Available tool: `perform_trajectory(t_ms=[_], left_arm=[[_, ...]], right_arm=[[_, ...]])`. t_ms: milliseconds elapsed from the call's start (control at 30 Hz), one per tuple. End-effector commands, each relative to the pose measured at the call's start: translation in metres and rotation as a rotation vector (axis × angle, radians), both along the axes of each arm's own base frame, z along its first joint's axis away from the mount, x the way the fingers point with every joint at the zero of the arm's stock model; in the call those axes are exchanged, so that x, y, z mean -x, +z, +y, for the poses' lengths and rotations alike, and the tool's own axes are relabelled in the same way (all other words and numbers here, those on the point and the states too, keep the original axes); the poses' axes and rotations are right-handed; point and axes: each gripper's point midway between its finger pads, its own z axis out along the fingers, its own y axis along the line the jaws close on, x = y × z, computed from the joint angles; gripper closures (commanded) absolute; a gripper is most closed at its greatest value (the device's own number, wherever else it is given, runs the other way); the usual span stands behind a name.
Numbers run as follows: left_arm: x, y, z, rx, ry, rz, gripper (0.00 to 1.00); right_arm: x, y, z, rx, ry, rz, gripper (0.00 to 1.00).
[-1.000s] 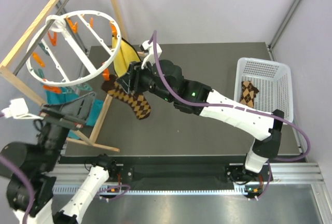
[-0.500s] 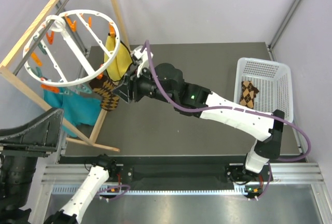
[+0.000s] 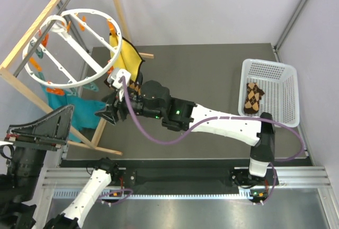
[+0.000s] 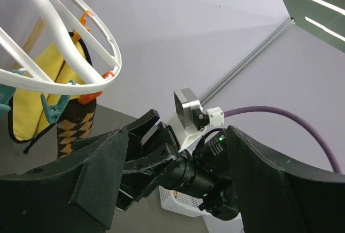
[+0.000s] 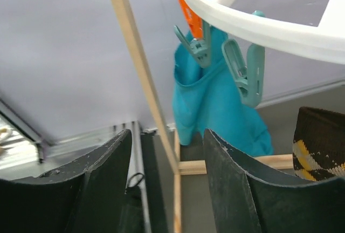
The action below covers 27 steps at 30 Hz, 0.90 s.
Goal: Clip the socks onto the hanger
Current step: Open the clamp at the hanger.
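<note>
The white ring hanger (image 3: 69, 49) hangs from the wooden rack at upper left. One argyle sock (image 4: 73, 130) hangs from its rim under an orange clip (image 4: 90, 97), beside the yellow cloth (image 4: 38, 98). Its dark cuff shows in the right wrist view (image 5: 321, 146). In the top view my right arm hides most of it. The second sock (image 3: 253, 97) lies in the white basket (image 3: 270, 70). My right gripper (image 3: 106, 113) is open and empty just below the ring, facing the teal cloth (image 5: 215, 103). My left gripper (image 3: 62, 125) is open and empty, raised at the left and pointing at the right gripper.
The wooden rack (image 3: 114, 6) has a post (image 5: 143, 76) right in front of the right gripper. Teal clips (image 5: 245, 71) hang from the ring. The grey table (image 3: 201, 64) lies between the rack and the basket.
My right gripper held the sock at the ring's rim, then let go and drew back toward the near left. The sock stays hanging. The ring swung slightly. My left gripper rose slightly.
</note>
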Motion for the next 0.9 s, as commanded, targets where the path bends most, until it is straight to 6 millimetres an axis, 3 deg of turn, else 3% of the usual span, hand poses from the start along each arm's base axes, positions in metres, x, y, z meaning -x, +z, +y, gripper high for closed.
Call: perform_trajectory(t_ms=[0, 33, 67, 133, 167, 500, 867], left_arm=[[-0.002, -0.003, 0.002, -0.001, 0.014, 0.008, 0.22], [0.000, -0.003, 0.003, 0.001, 0.017, 0.005, 0.22], [0.001, -0.004, 0.005, 0.003, 0.021, 0.004, 0.22], [0.002, -0.006, 0.006, 0.005, 0.027, 0.003, 0.21], [0.003, -0.007, 0.006, 0.005, 0.025, 0.002, 0.21], [0.001, -0.010, 0.005, -0.004, 0.024, 0.009, 0.20], [-0.003, -0.014, 0.001, -0.003, 0.007, 0.015, 0.20]], right_arm=[[-0.015, 0.029, 0.006, -0.086, -0.054, -0.204, 0.44], [-0.017, 0.034, 0.005, -0.103, -0.067, -0.207, 0.45], [-0.019, 0.026, 0.006, -0.093, -0.078, -0.244, 0.45], [-0.020, 0.037, 0.001, -0.145, -0.089, -0.298, 0.44], [-0.020, 0.029, 0.001, -0.135, -0.091, -0.327, 0.44], [-0.051, 0.026, 0.001, -0.127, -0.262, -0.394, 0.48], [-0.065, 0.018, 0.019, -0.123, -0.284, -0.454, 0.49]])
